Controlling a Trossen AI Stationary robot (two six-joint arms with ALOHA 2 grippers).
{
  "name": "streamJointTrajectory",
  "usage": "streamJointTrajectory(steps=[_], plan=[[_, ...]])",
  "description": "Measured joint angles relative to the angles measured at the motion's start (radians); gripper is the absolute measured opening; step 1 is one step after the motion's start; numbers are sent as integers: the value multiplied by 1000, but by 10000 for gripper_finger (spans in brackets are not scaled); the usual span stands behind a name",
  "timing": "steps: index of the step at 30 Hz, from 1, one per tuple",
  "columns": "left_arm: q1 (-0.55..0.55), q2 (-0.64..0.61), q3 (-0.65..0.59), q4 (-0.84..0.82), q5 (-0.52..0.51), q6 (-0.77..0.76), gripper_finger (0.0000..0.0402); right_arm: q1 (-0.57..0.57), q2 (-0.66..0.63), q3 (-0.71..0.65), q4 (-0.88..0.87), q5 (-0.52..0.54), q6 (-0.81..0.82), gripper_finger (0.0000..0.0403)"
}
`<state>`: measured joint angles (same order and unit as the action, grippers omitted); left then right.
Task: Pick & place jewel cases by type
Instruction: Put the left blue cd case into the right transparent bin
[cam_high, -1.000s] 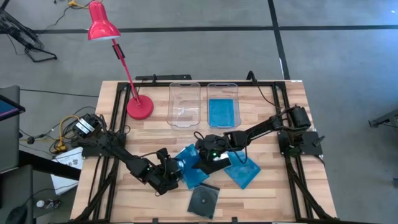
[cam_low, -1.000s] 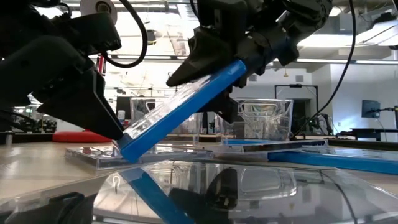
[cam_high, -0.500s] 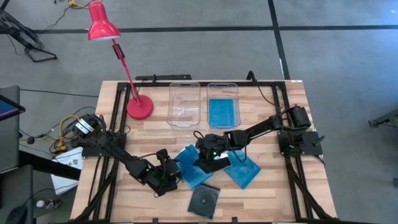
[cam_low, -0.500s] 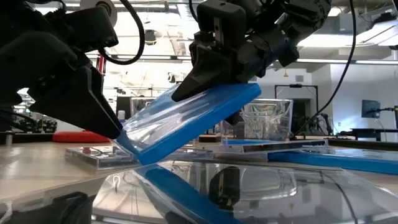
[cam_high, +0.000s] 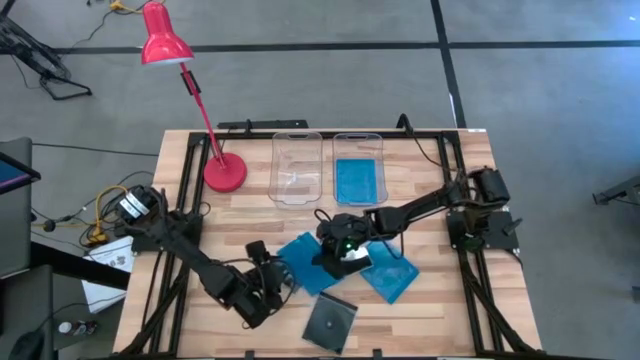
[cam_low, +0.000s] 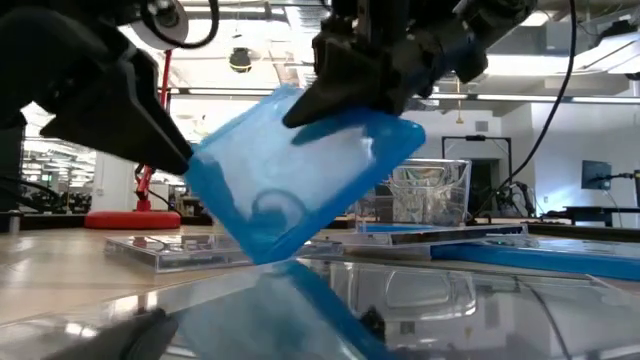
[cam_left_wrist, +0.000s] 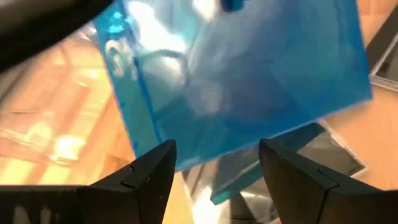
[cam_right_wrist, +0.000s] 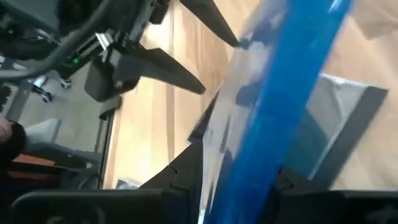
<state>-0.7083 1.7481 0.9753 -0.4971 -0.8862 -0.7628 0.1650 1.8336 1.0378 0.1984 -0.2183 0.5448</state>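
Over the wooden desk's (cam_high: 440, 210) middle, the right gripper (cam_high: 343, 257) pinches a glossy, flat blue case (cam_low: 300, 170), tilted steeply. The left gripper (cam_high: 272, 285) waits beside it, jaws spread.

You are not getting any readable text, label, brand, number or sign in these views; nothing on the table or in the room behind it is showing lettering you can make out.
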Motion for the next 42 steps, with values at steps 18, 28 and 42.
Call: streamJointTrajectory(steps=[18, 28, 42], plan=[[-55, 0, 27, -203, -128, -190, 226, 16, -137, -1, -116, 171, -84, 13], [-56, 0, 28, -266, -133, -259, 226, 14, -294, -2, -237, 283, -141, 24], [-57, -1, 28, -276, -129, -287, 226, -95, -627, -2, -556, 618, -180, 21]])
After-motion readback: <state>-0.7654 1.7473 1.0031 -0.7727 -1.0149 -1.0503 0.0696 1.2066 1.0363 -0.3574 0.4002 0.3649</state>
